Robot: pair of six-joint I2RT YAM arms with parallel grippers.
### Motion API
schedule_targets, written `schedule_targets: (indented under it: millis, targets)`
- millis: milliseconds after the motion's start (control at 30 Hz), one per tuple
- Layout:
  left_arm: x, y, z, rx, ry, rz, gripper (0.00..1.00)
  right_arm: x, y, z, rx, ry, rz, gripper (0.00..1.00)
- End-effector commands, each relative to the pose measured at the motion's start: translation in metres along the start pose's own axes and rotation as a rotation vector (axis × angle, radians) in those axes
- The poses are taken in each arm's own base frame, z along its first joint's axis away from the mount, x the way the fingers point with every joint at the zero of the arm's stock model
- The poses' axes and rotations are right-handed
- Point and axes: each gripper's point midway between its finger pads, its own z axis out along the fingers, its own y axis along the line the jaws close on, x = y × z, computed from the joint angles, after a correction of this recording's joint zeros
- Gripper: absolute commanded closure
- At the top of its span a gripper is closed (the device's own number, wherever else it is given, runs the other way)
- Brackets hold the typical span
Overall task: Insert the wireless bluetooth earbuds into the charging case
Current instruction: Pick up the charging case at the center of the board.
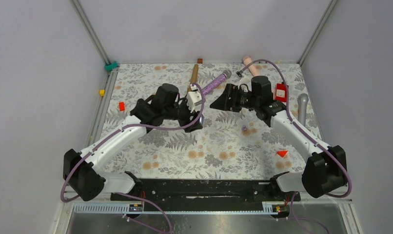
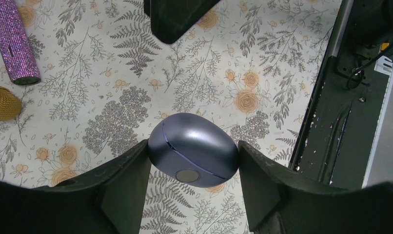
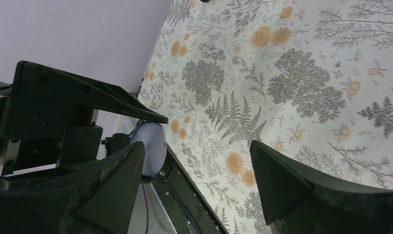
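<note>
Left gripper clamped on closed charging case, mid-table | right gripper apart, empty, over open cloth

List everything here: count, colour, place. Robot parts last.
charging case: one, lilac-grey, closed, gripped mid-table
earbud: one seen, pale lilac, mid-table right
glitter microphone: one, purple, far centre
brown microphone: one, gold-headed, far centre
grey microphone: one, right edge
cylinder: one, pink, far edge
red block: one, left side
red item: one, far right
wedge: one, orange-red, near right
yellow block: one, left edge
brown block: one, far edge
clip: one, teal, far-left corner
left gripper: black, shut on charging case
right gripper: black, open, empty
</note>
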Motion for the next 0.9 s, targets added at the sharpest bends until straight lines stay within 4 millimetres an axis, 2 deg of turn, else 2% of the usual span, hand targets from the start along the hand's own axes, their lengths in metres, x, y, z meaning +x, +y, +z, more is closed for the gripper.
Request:
schedule_targets:
  millis: [0, 133, 267, 500, 600, 767, 867]
  targets:
    - [-0.017, -0.006, 0.004, 0.030, -0.068, 0.013, 0.43, -0.007, 0.032, 0.008, -0.104, -0.014, -0.045, 0.15]
    - [-0.014, -0.008, 0.010, 0.045, -0.054, -0.005, 0.43, 0.005, 0.037, 0.017, -0.109, 0.019, -0.056, 0.20]
    - [-0.013, -0.010, 0.013, 0.048, -0.049, -0.005, 0.43, 0.015, 0.039, 0.025, -0.102, 0.057, -0.067, 0.20]
    - [-0.011, -0.007, 0.014, 0.035, -0.047, -0.002, 0.43, 0.030, 0.053, 0.030, -0.128, 0.092, -0.123, 0.21]
    - [-0.009, -0.007, 0.015, 0.035, -0.041, -0.003, 0.43, 0.041, 0.051, 0.031, -0.112, 0.127, -0.121, 0.22]
    - [-0.006, -0.005, 0.017, 0.028, -0.033, -0.006, 0.43, 0.045, 0.048, 0.032, -0.089, 0.137, -0.141, 0.30]
    - [-0.005, -0.003, 0.017, 0.018, -0.032, -0.004, 0.43, 0.047, 0.047, 0.030, -0.080, 0.136, -0.159, 0.31]
